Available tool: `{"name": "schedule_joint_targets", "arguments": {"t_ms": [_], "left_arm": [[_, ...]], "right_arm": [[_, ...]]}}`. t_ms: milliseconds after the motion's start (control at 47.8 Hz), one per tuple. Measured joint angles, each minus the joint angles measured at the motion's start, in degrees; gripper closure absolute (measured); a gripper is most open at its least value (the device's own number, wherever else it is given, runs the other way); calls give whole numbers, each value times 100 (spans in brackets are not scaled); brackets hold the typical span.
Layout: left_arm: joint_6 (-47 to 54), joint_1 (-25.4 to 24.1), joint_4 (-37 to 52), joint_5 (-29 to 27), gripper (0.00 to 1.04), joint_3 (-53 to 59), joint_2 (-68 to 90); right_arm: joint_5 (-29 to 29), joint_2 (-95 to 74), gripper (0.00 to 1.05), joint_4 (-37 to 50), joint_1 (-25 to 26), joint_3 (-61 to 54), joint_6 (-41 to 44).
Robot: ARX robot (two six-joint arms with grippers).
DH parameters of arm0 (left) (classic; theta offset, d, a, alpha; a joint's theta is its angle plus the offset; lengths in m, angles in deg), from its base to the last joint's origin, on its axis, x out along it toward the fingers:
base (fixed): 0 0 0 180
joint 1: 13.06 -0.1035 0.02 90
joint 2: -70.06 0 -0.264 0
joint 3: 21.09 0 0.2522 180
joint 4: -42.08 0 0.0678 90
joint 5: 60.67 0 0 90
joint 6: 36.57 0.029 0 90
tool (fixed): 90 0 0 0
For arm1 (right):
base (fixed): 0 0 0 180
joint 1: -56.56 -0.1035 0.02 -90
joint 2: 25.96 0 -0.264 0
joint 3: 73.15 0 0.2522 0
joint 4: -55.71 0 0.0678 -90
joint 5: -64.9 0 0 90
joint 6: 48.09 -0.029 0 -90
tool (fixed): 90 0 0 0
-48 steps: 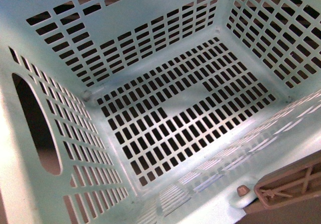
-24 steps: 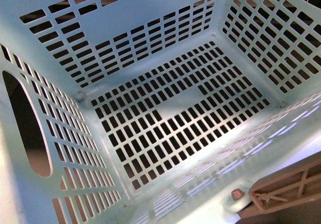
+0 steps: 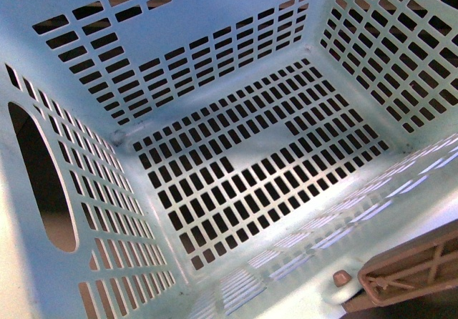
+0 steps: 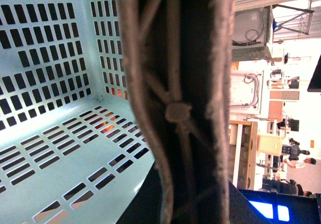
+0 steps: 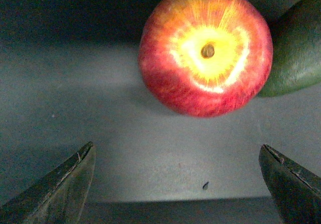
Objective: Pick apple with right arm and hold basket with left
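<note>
Dark grey tabletop below right gripper. Fingers spread wide for round red-yellow apple just ahead, ungrasped, touching dark green fruit. Left gripper seemingly pinching rim of pale turquoise slotted plastic basket, steadying it.

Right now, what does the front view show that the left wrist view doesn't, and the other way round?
Only the front view shows the pale turquoise slotted plastic basket with its oval handle cut-out and most of its floor. Only the left wrist view shows the room beyond, with a pale boxy machine and a blue screen. Both show the basket's slotted walls and the brown-grey lattice left claw at its rim.
</note>
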Motion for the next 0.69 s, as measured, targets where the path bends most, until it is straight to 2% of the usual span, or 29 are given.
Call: {"name": "schedule_joint_targets", "arguments": {"t_ms": [314,690], "left_arm": [[-2,0,0,-11,98,0,0],[-2,0,0,-11,98,0,0]], "right_arm": [[-4,-411,9,-188,197,538,44],[101,-992,9,-304,116,1036,33]]}}
